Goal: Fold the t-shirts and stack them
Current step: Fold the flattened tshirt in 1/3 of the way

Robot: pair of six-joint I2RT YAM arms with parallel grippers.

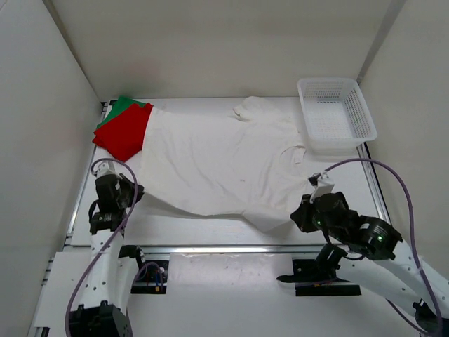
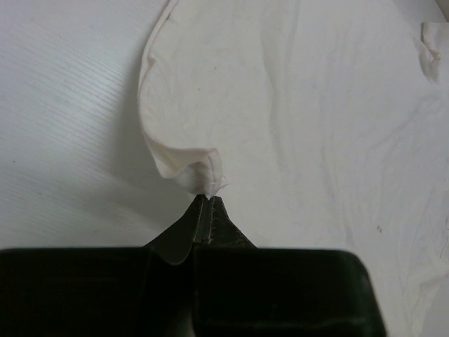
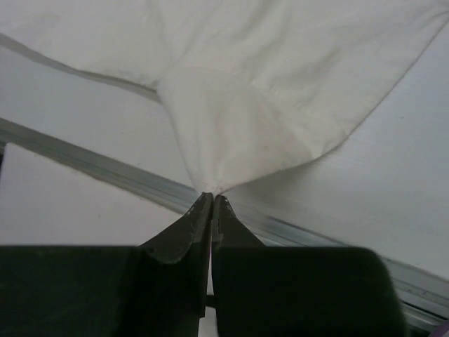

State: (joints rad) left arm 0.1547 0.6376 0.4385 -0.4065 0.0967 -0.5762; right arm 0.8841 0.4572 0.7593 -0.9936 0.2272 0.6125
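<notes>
Top external shows the white shirt (image 1: 217, 161) spread flat mid-tabletop (image 1: 182, 228). The red shirt (image 1: 126, 132) sits folded on the green shirt (image 1: 121, 107) at the far left corner (basket (image 1: 366, 121) at the far right). The left gripper (image 2: 210, 199) is pinched tight on the white shirt's near-left hem. The right gripper (image 3: 212, 198) is clamped on its near-right corner, cloth bunching at the tips.

White tee (image 1: 210, 165) spread; red (image 1: 126, 132), green (image 1: 123, 107) prob. folded
</notes>
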